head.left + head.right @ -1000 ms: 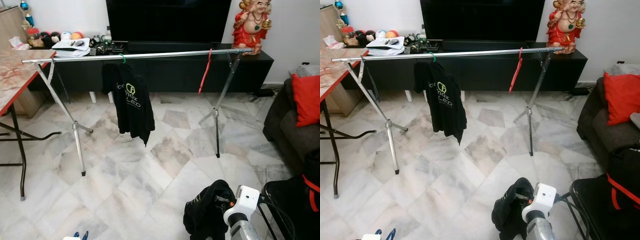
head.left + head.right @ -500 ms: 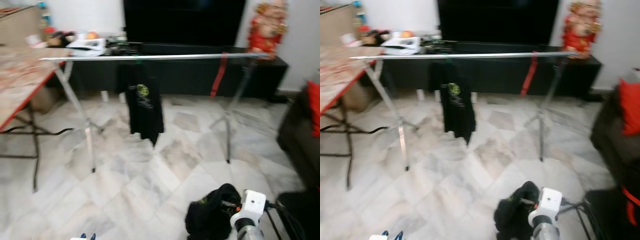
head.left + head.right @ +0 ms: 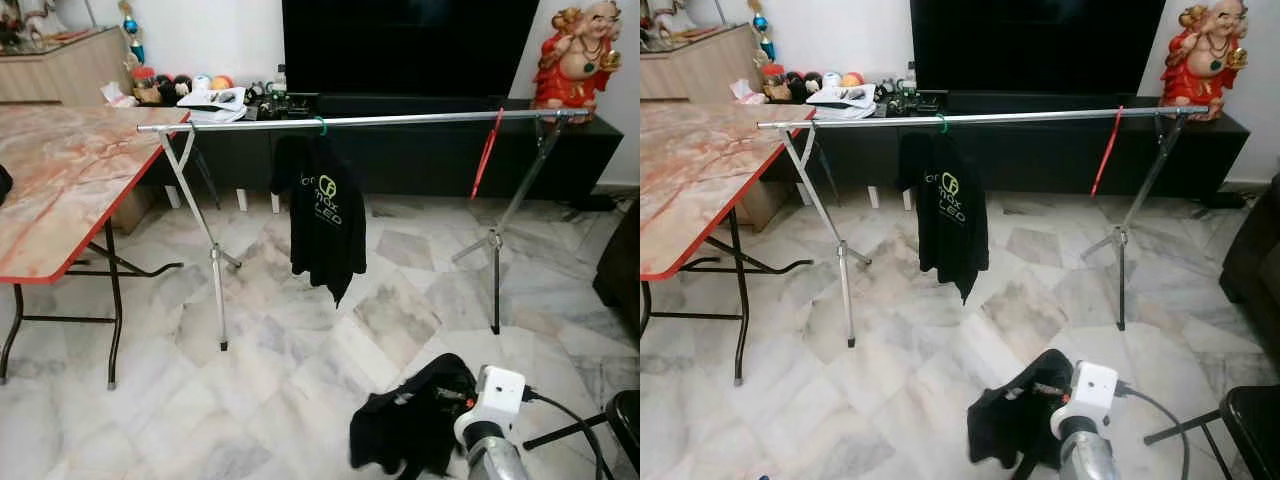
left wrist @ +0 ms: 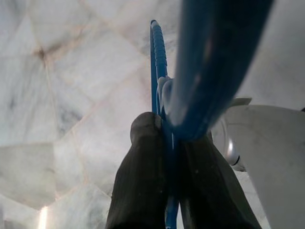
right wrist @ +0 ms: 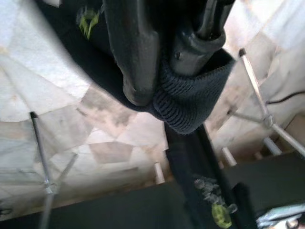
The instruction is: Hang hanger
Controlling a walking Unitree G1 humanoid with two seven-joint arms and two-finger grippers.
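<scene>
A silver clothes rail [image 3: 400, 120] spans the room in front of me. On it hang a black T-shirt with a green logo [image 3: 325, 215] on a green hanger and a bare red hanger [image 3: 487, 150]. Low at the front right, my right gripper [image 5: 162, 90] is shut on the ribbed edge of a black garment [image 3: 410, 425], which droops below the white wrist camera [image 3: 495, 395]. In the left wrist view, my left gripper [image 4: 167, 129] is shut on a blue hanger [image 4: 159, 62] above the marble floor.
A marble-topped folding table with a red edge [image 3: 60, 190] stands at the left. Behind the rail are a black TV console [image 3: 420, 150] and a red statue [image 3: 580, 55]. A dark sofa [image 3: 622, 265] is at the right edge, and a black seat [image 3: 1250, 410] at the lower right.
The camera has swung left, so the rail and shirt sit further right in the picture and more of the table shows. The right gripper still holds the black garment.
</scene>
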